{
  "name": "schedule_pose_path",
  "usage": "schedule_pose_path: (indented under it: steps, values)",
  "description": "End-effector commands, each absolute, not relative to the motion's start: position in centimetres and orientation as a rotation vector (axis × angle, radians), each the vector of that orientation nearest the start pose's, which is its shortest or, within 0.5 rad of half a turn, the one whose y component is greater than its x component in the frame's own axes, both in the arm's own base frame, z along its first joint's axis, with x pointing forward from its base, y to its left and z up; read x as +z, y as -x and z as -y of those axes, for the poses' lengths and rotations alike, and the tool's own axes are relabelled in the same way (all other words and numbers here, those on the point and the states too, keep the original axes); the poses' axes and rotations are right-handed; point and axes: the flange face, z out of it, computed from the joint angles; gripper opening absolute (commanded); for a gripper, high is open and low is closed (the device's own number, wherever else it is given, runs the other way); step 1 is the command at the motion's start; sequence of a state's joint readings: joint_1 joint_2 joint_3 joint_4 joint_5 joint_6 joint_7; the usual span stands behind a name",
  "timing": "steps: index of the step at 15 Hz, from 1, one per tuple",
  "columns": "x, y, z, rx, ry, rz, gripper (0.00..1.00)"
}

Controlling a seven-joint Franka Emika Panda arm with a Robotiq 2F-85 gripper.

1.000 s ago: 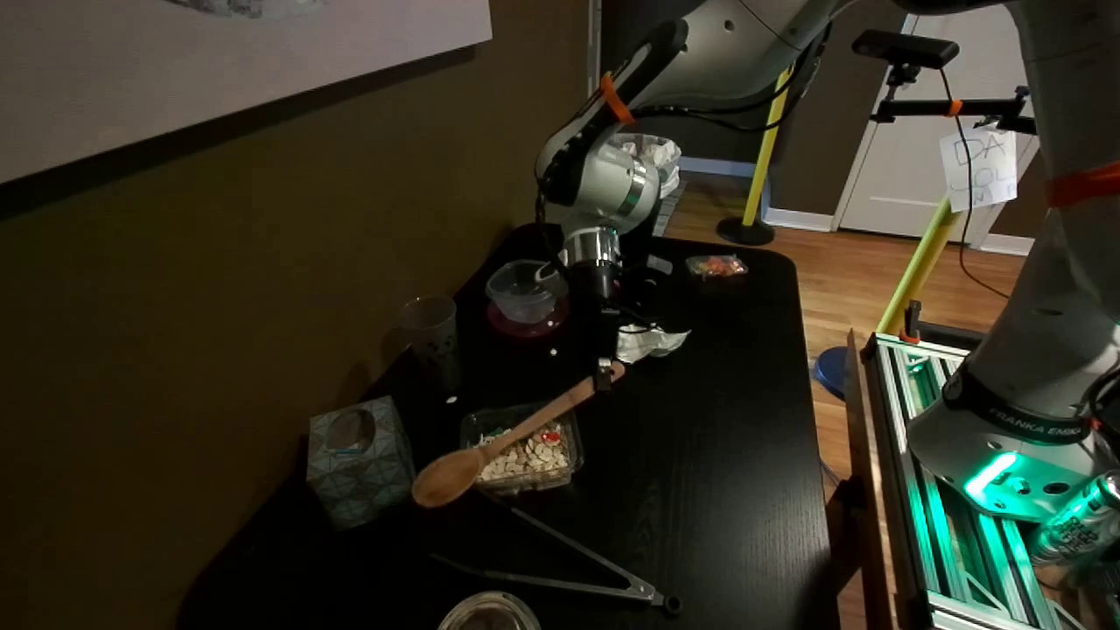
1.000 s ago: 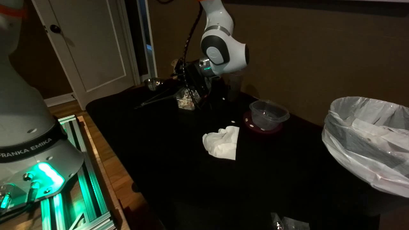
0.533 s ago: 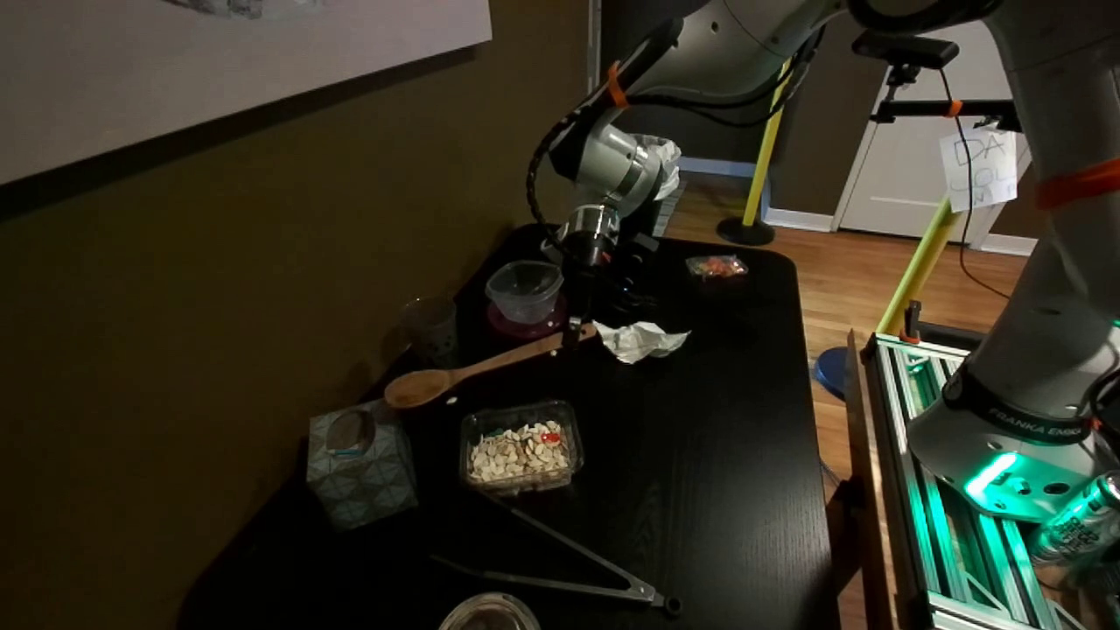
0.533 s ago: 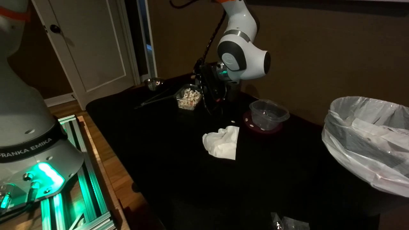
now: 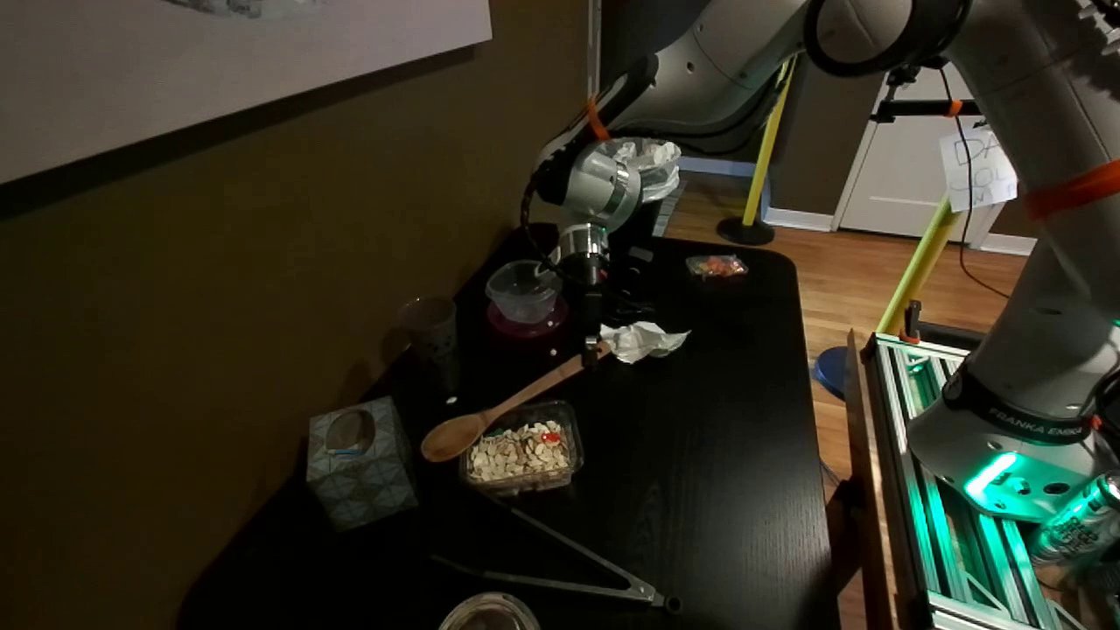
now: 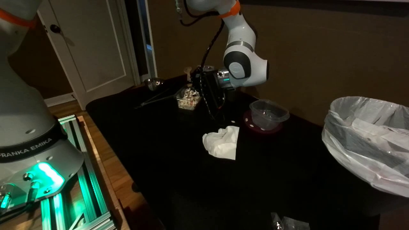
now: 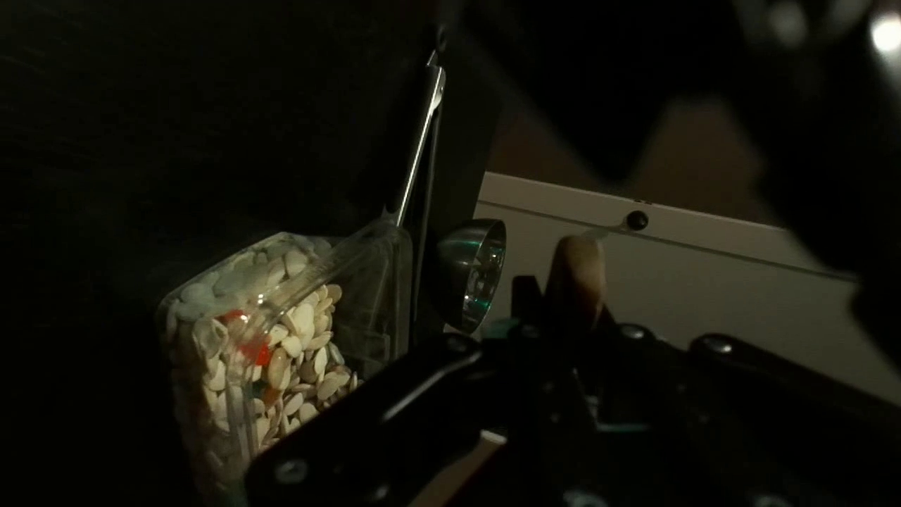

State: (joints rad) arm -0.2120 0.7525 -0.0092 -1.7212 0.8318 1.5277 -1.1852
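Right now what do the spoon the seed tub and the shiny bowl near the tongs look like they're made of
The spoon looks like plain matt wood, going by its warm tan colour. The tub seems thin, glossy clear plastic: the seeds show through its walls. The shiny bowl is probably polished metal, given its silvery grey sides and bright glints inside.

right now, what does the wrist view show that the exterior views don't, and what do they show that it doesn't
Only the wrist view: no extra object I can make out, just the shiny pins on the gripper links.
Only the exterior views, among others: white paper, bin bag, tissue box, clear bowl on a red disc.
Shared: tub, tongs, metal bowl, and spoon, of which the wrist view gives only a blurred part.
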Motion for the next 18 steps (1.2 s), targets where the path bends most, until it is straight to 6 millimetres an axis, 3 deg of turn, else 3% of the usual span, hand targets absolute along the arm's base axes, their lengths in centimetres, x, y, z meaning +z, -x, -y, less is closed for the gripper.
schedule_pose_path:
  steps: [1, 16, 17, 18]
  values:
    - [14.34, -57.77, 4.70, 0.196, 1.898, 0.543, 0.13]
    - [14.33, -58.03, 4.77, 0.194, 1.899, 0.548, 0.13]
    - [14.26, -58.07, 4.98, 0.192, 1.899, 0.548, 0.03]
    - [14.04, -58.04, 5.37, 0.195, 1.902, 0.554, 0.03]
